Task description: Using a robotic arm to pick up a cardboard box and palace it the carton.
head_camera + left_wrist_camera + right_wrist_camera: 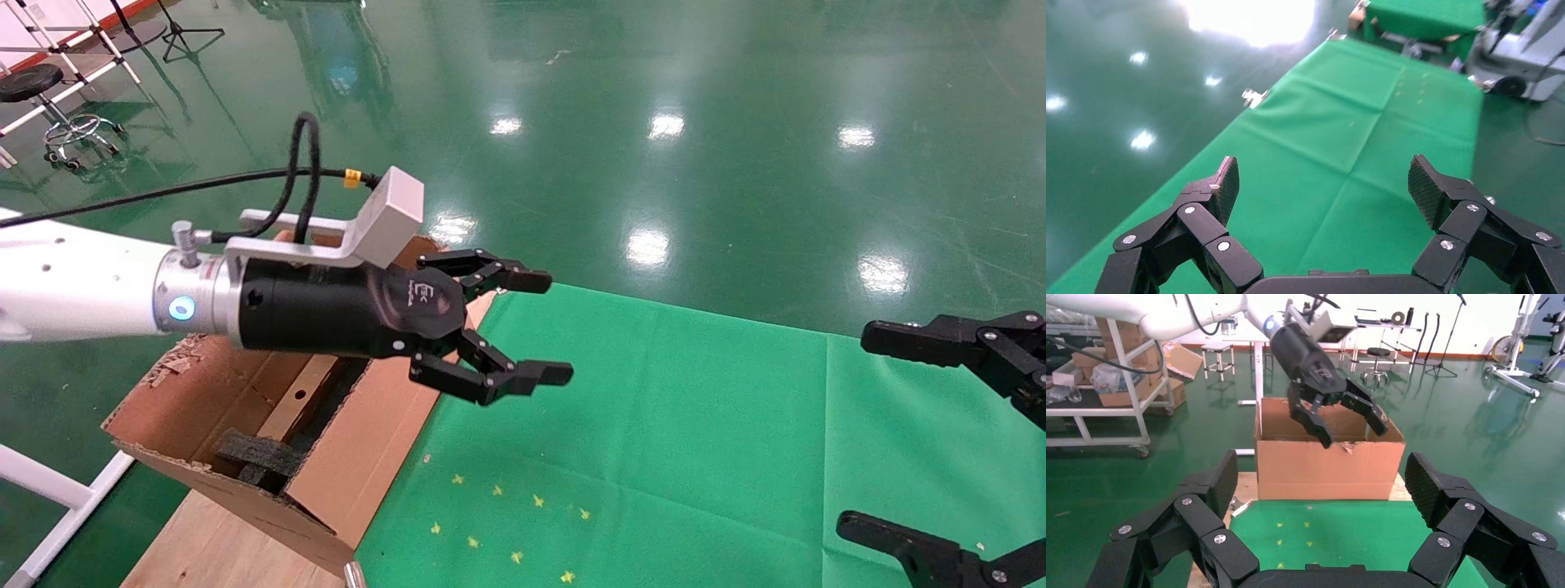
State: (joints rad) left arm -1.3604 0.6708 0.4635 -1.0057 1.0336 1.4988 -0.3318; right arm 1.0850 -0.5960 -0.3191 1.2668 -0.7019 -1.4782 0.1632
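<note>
Left gripper (523,331) hangs wide open and empty just past the carton (364,457) rim, over the green cloth (654,433); the box (306,392) seems already inside, beside the foam (261,453). Retreat upward, clear of the torn edge; right gripper (940,441) idles open

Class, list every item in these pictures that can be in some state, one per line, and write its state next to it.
Left gripper: fingers open, empty, raised beside the carton.
Right gripper: fingers open, empty, above the green cloth.
Carton: open at the top, rim torn, standing on a wooden board.
Cardboard box: lying inside the carton, beside the foam.
Black foam block: lying in the carton.
Green cloth: spread flat, creased.
Arm ring light: lit blue.
</note>
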